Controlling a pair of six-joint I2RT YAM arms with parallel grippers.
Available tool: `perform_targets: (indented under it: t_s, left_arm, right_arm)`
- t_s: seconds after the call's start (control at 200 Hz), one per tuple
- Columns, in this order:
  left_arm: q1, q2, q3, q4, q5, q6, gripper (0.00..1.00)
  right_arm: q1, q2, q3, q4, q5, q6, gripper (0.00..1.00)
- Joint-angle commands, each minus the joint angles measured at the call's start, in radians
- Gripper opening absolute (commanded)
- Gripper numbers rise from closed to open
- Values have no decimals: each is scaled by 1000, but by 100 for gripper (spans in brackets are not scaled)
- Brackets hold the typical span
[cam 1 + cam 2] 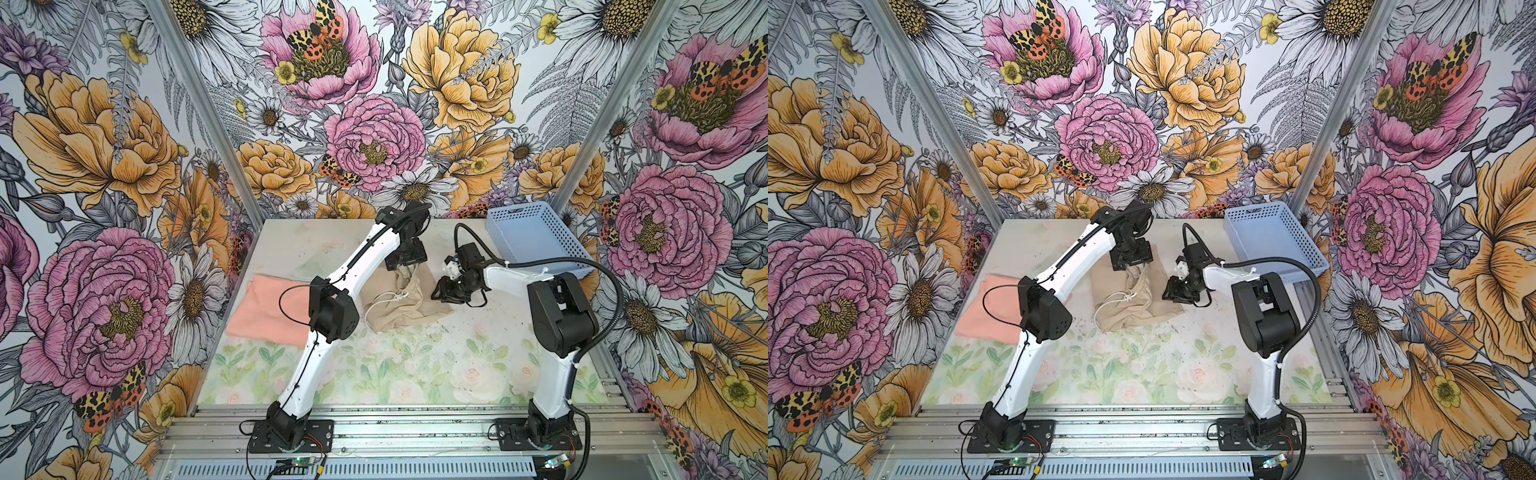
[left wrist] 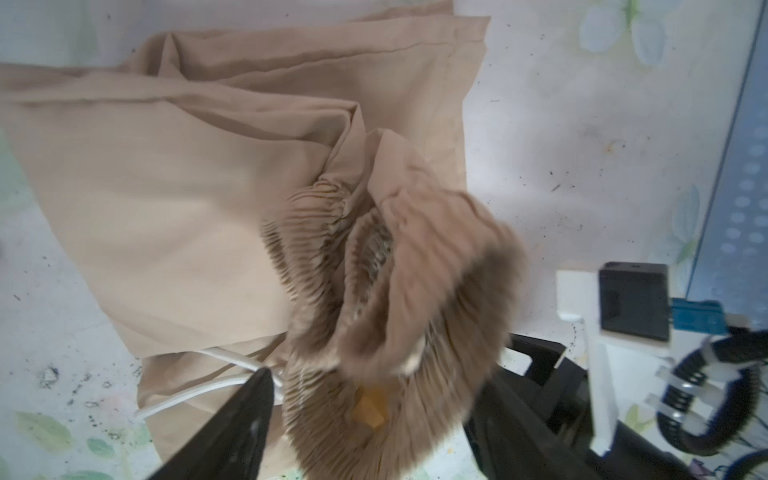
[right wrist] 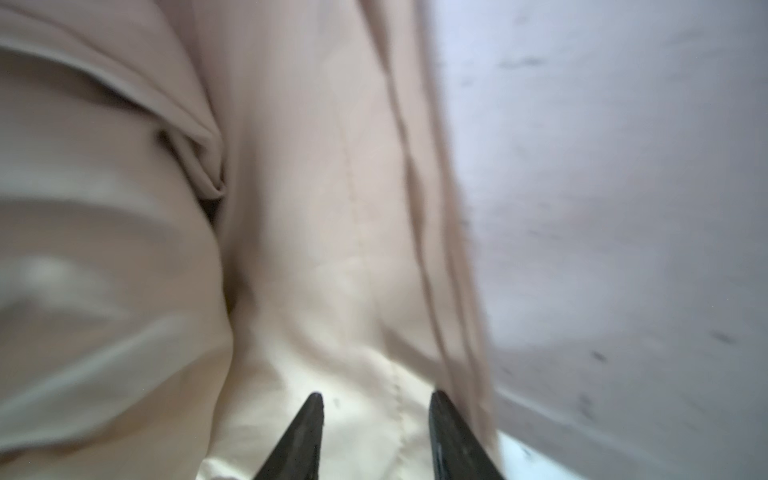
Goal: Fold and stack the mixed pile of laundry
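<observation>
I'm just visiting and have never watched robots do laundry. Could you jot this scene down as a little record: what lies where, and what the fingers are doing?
Pink T-shirt: flat, looks folded, on the left of the table
Beige garment: rumpled, mid-table, white drawstring loose on top
Left fingers: open, gathered waistband between them
Right fingers: apart, over the beige cloth near its edge
Blue basket: far right corner

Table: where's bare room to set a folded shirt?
Free on the table: the near strip in front of the beige garment, and the far-left corner behind the peach T-shirt. Crowded: the middle, around that garment; basket far right.
</observation>
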Motion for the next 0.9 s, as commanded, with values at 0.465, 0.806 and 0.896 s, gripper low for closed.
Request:
perform_targets:
  t_s: [0.465,0.806,0.896]
  left_arm:
    - [98,-469,-718,375,-50,-16,99]
    - [141,-510,-937,527,-17,1,99]
    - [155,-510,-959,538,-21,13,99]
  right_arm:
    - [89,-92,161,-48,129,4,47]
    - [95,128,354,-56,110,1,43]
    - [95,166,382,-50,61,16,40]
